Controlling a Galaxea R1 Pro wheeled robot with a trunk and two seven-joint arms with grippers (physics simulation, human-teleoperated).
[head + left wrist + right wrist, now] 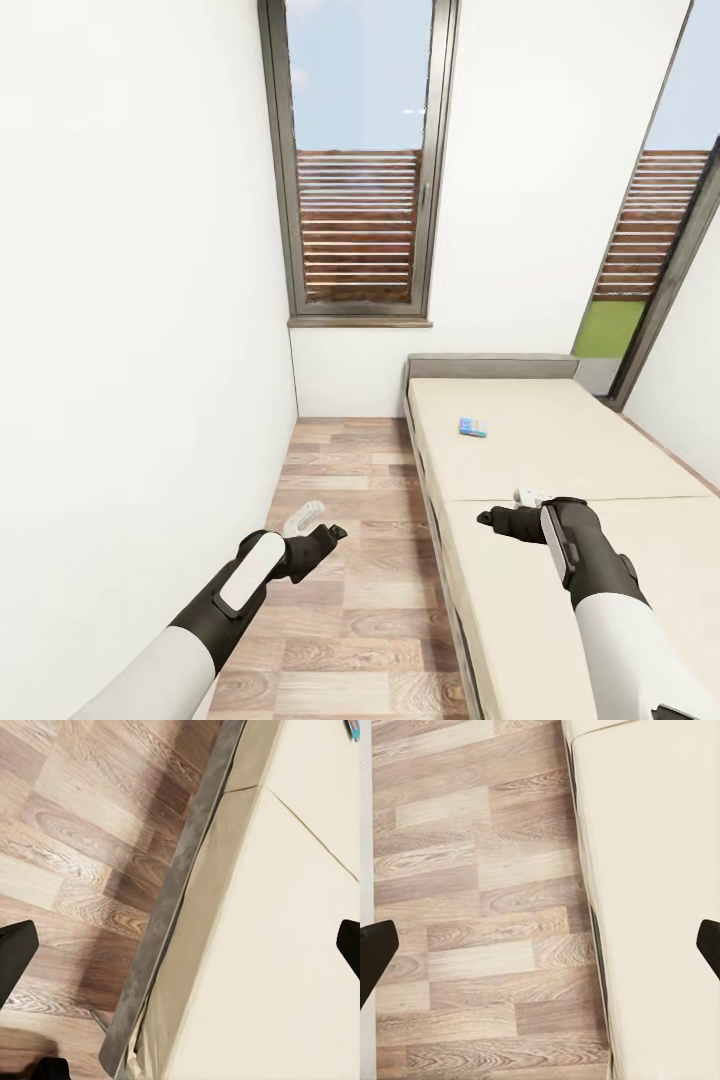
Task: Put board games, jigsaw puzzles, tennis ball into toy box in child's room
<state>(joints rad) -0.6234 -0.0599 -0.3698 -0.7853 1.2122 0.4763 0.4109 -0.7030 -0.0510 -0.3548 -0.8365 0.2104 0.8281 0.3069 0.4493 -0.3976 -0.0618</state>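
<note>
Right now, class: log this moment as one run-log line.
phase: approaching bed | blue board game on bed | left gripper open, empty | right gripper open, empty

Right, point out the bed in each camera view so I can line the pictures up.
Head view: the bed lies at the right, running from the near edge back to the window wall.
Left wrist view: its cream mattress lies beyond the grey frame edge that cuts diagonally through the picture.
Right wrist view: the mattress borders the planks along a straight edge.
Shared landmark: the wooden floor alongside the bed.
</note>
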